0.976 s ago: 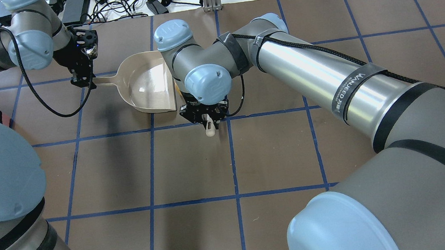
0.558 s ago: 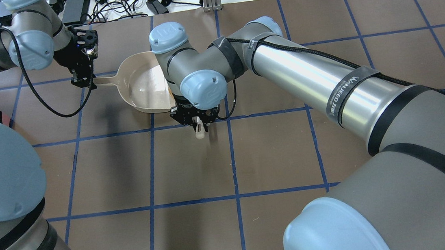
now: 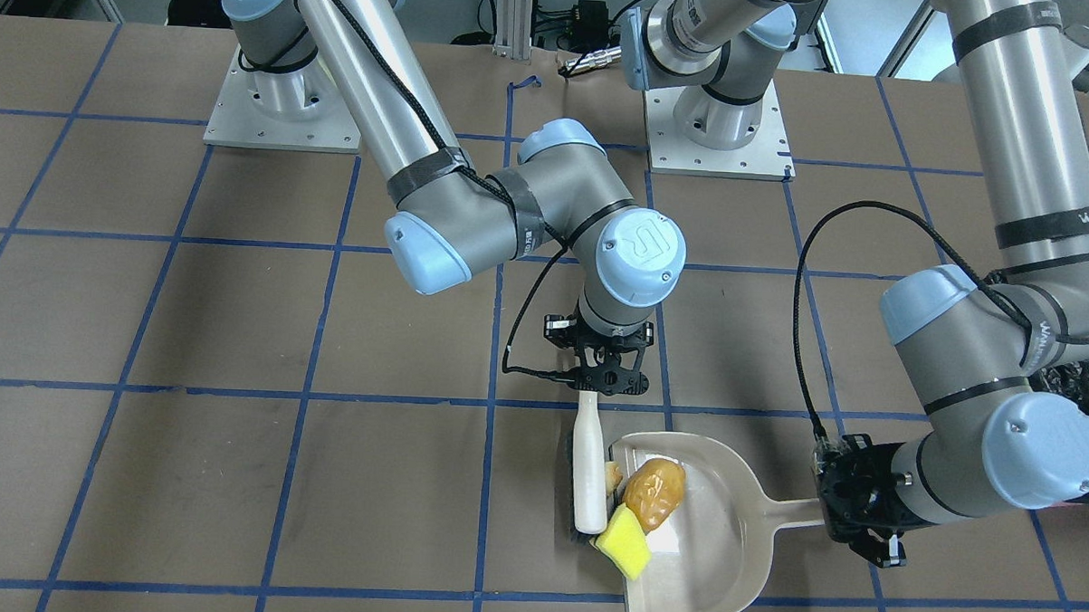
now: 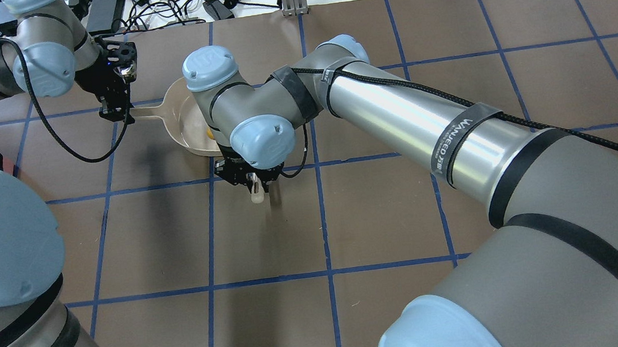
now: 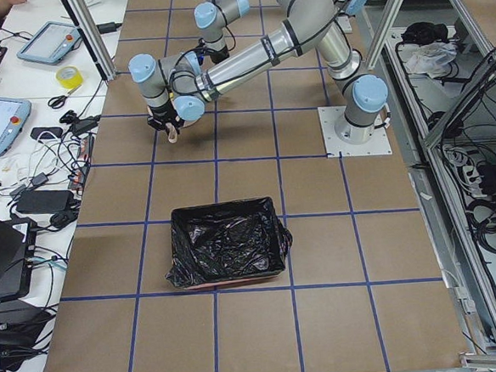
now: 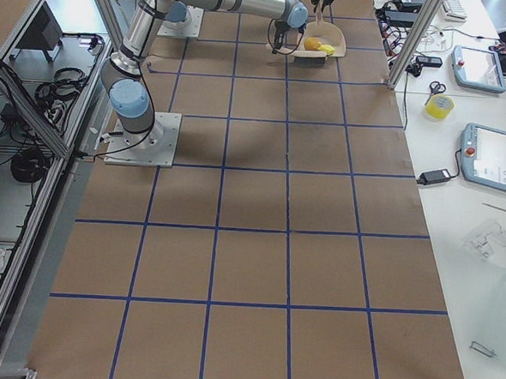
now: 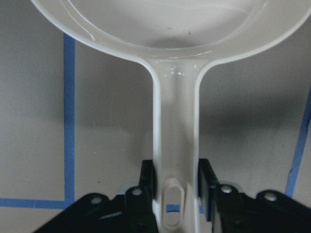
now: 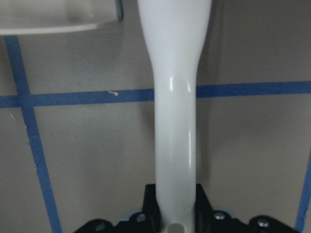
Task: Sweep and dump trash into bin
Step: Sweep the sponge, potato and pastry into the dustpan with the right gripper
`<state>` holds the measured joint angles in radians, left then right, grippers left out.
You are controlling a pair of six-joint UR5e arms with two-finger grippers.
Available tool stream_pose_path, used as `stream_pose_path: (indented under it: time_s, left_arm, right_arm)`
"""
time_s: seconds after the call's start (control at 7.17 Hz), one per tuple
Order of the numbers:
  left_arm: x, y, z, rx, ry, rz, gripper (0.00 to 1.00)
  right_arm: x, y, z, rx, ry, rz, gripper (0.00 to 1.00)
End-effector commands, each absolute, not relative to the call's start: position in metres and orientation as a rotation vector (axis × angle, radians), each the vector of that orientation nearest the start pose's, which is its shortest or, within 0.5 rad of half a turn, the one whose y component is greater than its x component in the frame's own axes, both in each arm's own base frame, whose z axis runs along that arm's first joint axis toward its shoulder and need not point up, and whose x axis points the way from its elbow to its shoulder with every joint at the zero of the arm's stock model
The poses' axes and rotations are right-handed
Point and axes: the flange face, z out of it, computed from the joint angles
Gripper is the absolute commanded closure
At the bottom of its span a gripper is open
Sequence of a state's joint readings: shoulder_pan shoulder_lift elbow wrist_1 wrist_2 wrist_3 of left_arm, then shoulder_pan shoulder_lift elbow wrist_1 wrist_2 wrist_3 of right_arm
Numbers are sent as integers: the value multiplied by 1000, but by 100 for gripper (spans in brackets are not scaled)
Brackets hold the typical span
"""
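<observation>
My left gripper [image 3: 863,527] is shut on the handle of a beige dustpan [image 3: 726,566], which is held with its handle raised off the table; the handle also shows in the left wrist view [image 7: 175,145]. My right gripper [image 3: 607,378] is shut on a white brush [image 3: 588,466] laid along the pan's open lip. The golden-brown lump [image 3: 654,493] lies inside the pan. The yellow sponge [image 3: 623,542] rests across the lip. The pale pastry piece [image 3: 613,474] is wedged between brush and lump. The black-lined bin [image 5: 227,254] stands apart, on my left side.
The table is brown paper with a blue tape grid [image 3: 306,393]. In the overhead view my right arm [image 4: 257,105] covers part of the dustpan [image 4: 182,117]. Cables and devices lie beyond the table's far edge [image 4: 185,4]. Both arm bases [image 3: 714,122] stand behind.
My right gripper has moved left with the brush, toward and over the dustpan's mouth, so the arm hides more of the pan. The left gripper and dustpan have not moved.
</observation>
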<state>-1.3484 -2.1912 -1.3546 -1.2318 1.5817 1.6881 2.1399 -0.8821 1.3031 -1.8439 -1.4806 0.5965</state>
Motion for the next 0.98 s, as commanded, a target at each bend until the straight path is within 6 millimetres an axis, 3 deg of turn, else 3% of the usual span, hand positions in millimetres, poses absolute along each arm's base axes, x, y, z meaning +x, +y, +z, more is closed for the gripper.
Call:
stream_pose_path:
  time_s: [0.0, 0.56, 0.7, 0.84]
  left_arm:
    - [25, -713, 249, 2131, 2365, 78, 99]
    - [28, -712, 247, 2135, 2381, 64, 99]
    - [33, -709, 242, 2137, 2391, 67, 99]
    - [30, -709, 243, 2140, 2387, 66, 99]
  right_arm:
    - [529, -528, 216, 45, 3085, 230, 100]
    - [567, -511, 240, 31, 3011, 192, 100]
    - [564, -511, 242, 15, 3028, 178, 100]
    - [547, -525, 248, -15, 3045, 159, 100]
